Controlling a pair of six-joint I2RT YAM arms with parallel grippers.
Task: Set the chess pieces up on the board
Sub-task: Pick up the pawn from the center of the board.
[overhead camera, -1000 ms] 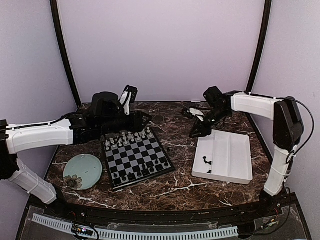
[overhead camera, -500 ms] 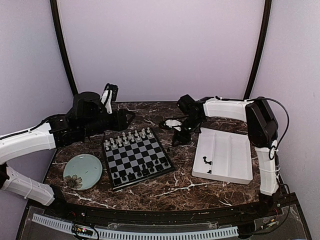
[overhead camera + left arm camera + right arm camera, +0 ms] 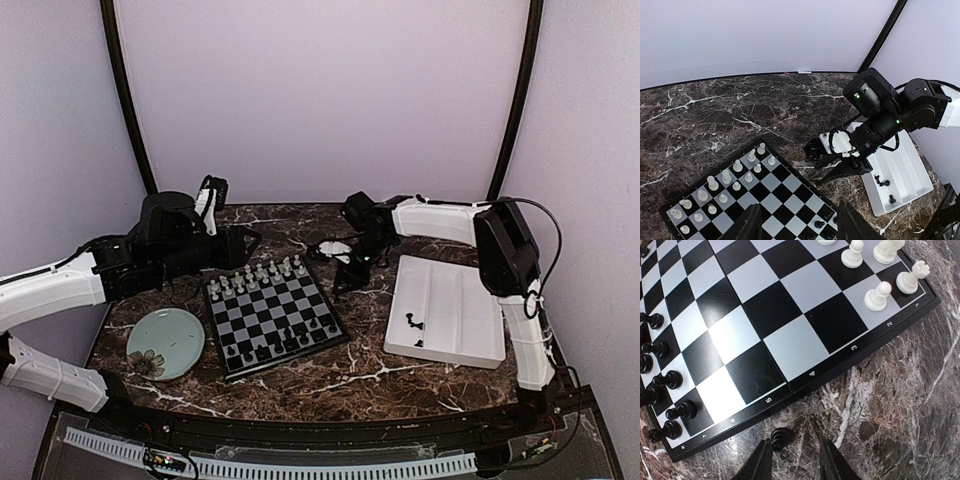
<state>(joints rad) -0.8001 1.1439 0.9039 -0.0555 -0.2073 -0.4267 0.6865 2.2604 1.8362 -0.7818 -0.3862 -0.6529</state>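
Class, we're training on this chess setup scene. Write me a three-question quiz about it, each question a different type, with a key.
1. True or false: the black pawn by the right gripper stands on the board.
2. The loose chess pieces in the white tray are: A white, B black, C both colours.
3. Fill in: in the top view, the green plate lies to the board's ____.
Key: 1 false; 2 B; 3 left.
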